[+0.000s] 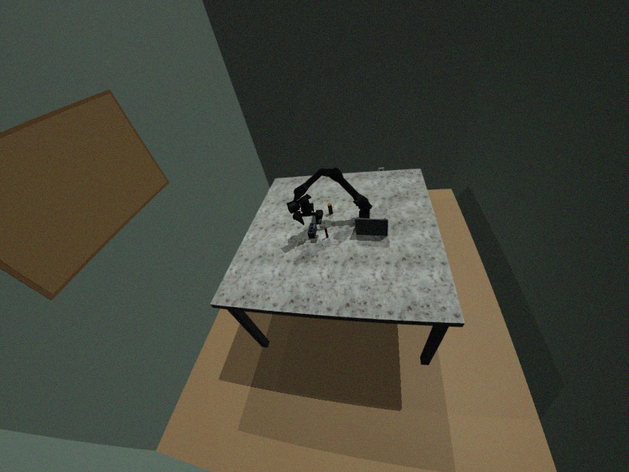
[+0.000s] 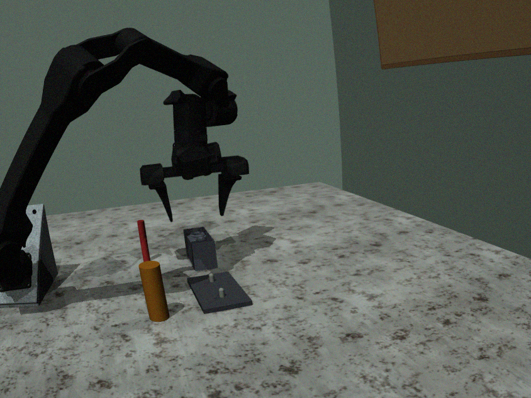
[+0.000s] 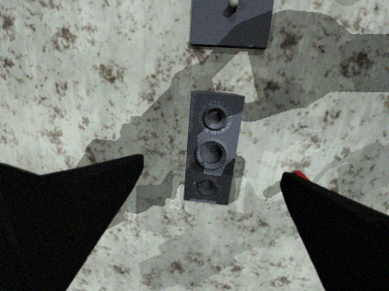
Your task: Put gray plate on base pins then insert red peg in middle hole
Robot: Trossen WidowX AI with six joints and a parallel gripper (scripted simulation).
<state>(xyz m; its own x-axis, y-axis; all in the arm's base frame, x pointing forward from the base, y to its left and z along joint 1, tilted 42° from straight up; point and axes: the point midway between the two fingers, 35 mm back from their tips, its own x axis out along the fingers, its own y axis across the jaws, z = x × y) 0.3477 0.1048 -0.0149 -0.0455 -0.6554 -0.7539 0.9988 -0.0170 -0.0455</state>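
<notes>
Nothing of the task appears done yet. The gray plate rests on the table, a blocky piece with three holes in a row on its top face, just beyond the base and apart from it. The base lies flat near the lower middle of the exterior view with its two pins standing bare. The red peg stands upright to the left of the plate, behind an orange cylinder that plays no part in the task.

The gripper hangs above the plate with its jaws spread wide and nothing between them. In the wrist view the plate sits in the middle of the frame between the two dark fingers, so the approach for the first grasp looks lined up. Left to do, by this judgement: descend, clamp the plate, seat it on the pins, then fetch the peg, push it into the middle hole and release.

The table top is pale speckled stone, crossed by the arm's shadows. In the top view the table stands on dark legs over a tan floor. The walls are dull green, darker to the right, and a brown board hangs at the upper right of the exterior view.
</notes>
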